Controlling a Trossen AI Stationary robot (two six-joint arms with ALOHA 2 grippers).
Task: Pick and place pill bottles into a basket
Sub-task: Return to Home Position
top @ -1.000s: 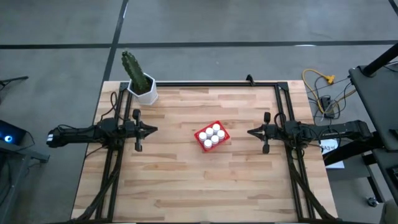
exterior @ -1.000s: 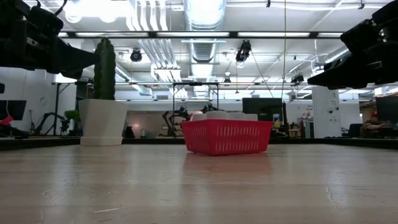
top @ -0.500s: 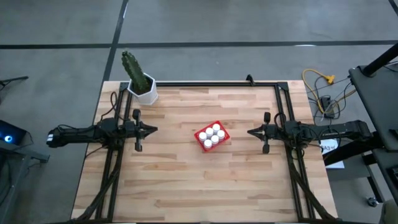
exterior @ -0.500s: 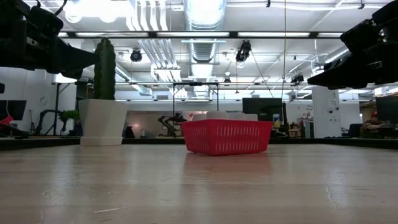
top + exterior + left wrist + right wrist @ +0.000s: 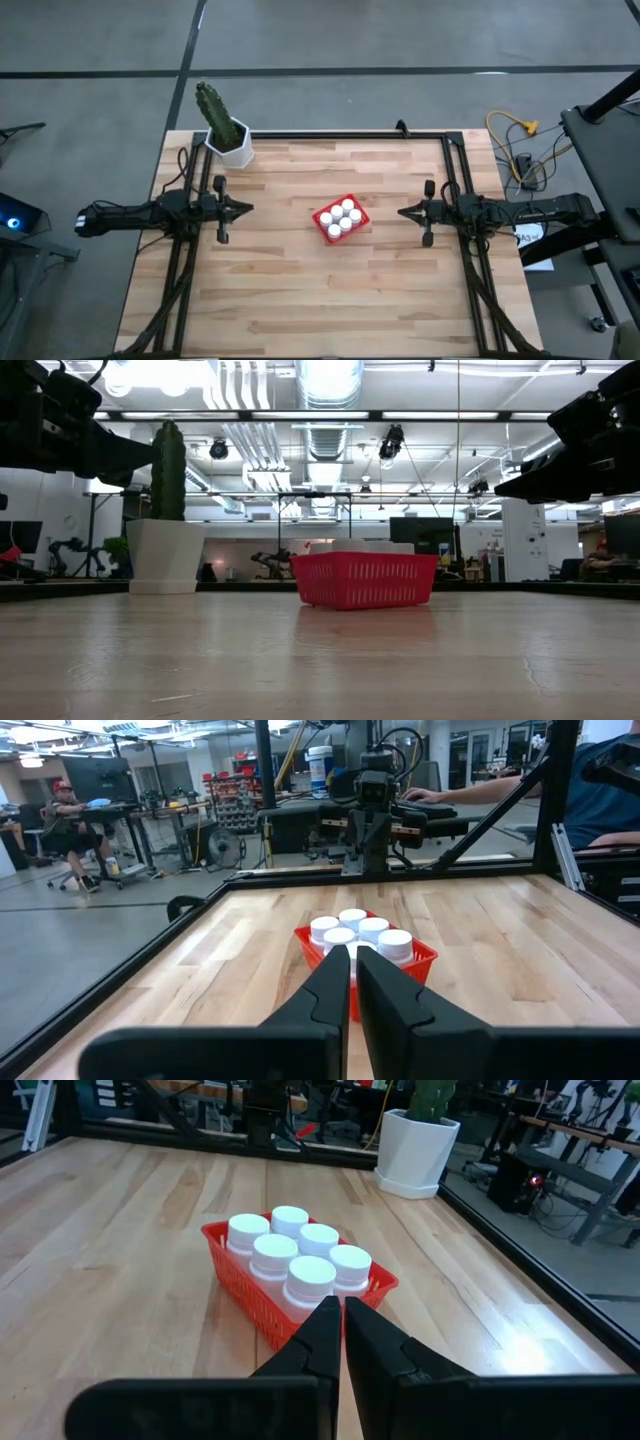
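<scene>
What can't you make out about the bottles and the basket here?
Low view: the basket wall hides the pill bottles below their caps.
Left wrist view: the left gripper covers some bottles, so no sure count.
Right wrist view: the right gripper hides the basket's near corner.
High view: any bottle labels too small to read.

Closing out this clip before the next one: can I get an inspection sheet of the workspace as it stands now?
Surface: wooden table, black frame along its edges.
Job's things: red basket near the middle of the table; six white bottles stand inside it, none outside.
Clutter: white plant pot with a cactus, at a table corner on the left arm's side.
Grippers: left gripper and right gripper both shut, empty, facing the basket from opposite sides, apart from it.
Cables: yellow cable on the floor past the right arm's side.
Surroundings: workshop; a seated person at a desk.
</scene>
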